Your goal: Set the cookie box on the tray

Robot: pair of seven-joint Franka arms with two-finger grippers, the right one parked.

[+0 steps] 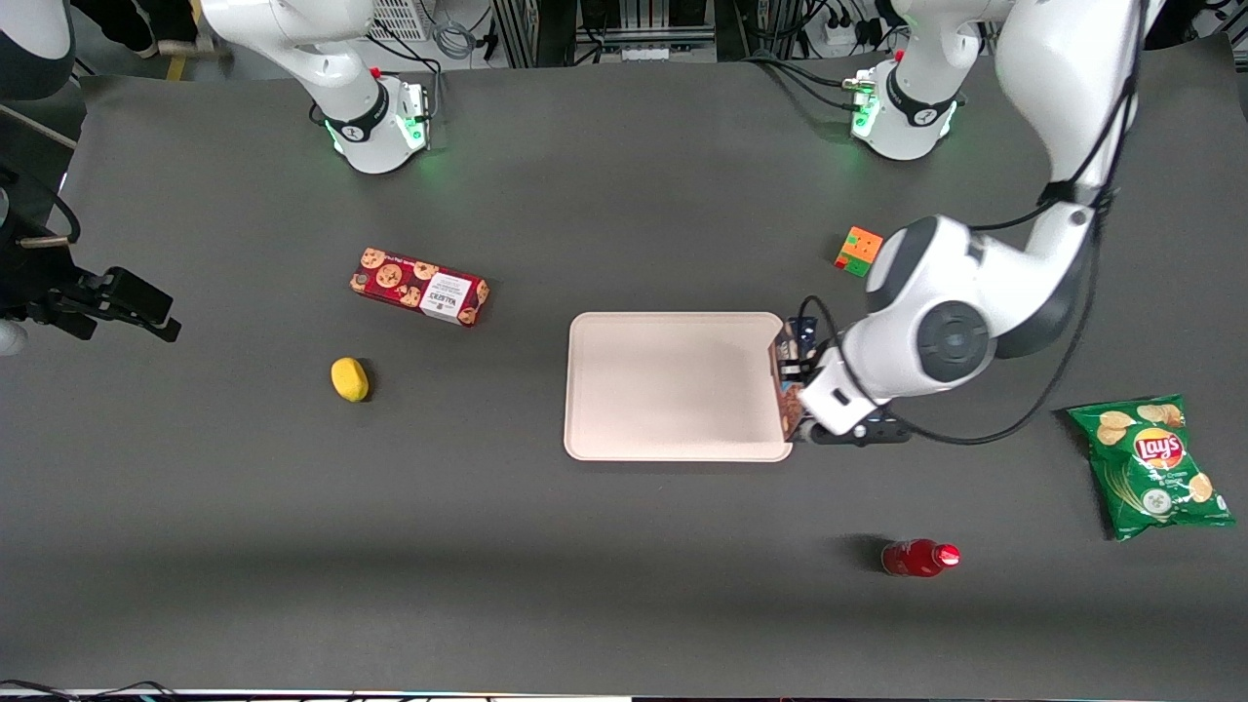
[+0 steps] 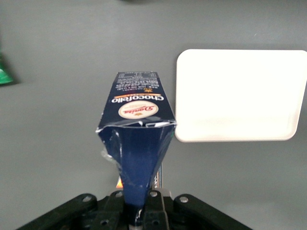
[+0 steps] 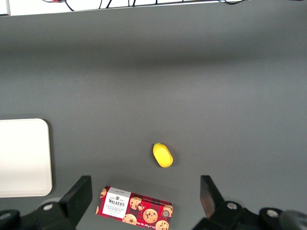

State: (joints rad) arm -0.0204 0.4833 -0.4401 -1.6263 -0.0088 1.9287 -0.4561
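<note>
The navy-blue cookie box (image 2: 136,124) hangs in my left gripper (image 2: 138,211), whose fingers (image 2: 156,211) are shut on its squashed lower end. In the front view the box (image 1: 792,375) shows as a narrow sliver at the edge of the pale pinkish-cream tray (image 1: 673,385) that faces the working arm, with my gripper (image 1: 804,385) beside it. The box is held above the table next to the tray (image 2: 240,96), not over its floor. The tray carries nothing.
A red box printed with chip cookies (image 1: 419,286) and a yellow lemon (image 1: 349,379) lie toward the parked arm's end. A colour cube (image 1: 858,251), a green Lay's bag (image 1: 1152,466) and a red bottle (image 1: 918,558) lie toward the working arm's end.
</note>
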